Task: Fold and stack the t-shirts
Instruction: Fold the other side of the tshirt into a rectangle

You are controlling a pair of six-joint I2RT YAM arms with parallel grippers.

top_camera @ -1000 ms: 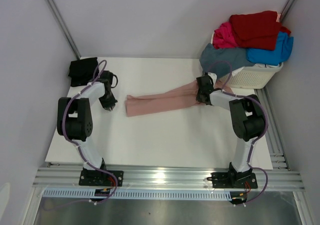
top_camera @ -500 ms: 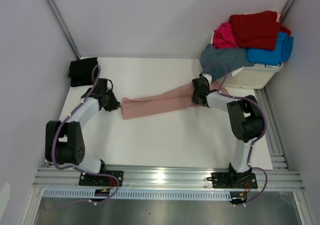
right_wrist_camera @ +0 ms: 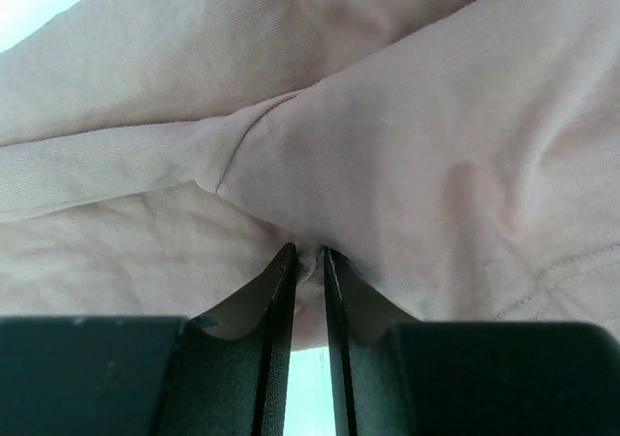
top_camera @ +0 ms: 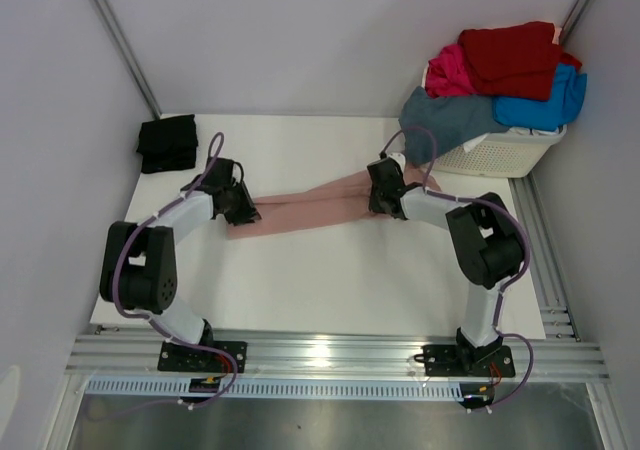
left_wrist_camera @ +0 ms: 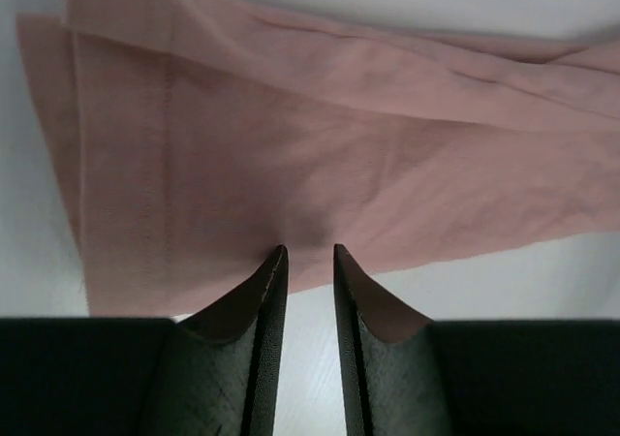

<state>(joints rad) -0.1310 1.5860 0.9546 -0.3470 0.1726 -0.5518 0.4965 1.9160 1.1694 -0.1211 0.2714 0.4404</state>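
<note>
Coloured tees are heaped in the basket; the pink tee is clamped by the right gripper, the left gripper parted.

The pink t-shirt is soft matt cloth. The surface is smooth, matt white; the basket is white plastic.

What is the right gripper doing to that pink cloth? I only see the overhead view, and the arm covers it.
Observer: Its wrist camera shows the right gripper pinching a small fold of the pink t-shirt between almost-closed fingers.
Operator: And the left one?
Observer: The left gripper has its fingers slightly apart, tips at the shirt's edge, nothing clamped between them.
Operator: Is the cloth single-layered there?
Observer: No, the left wrist view shows overlapping layers with a stitched hem.
</note>
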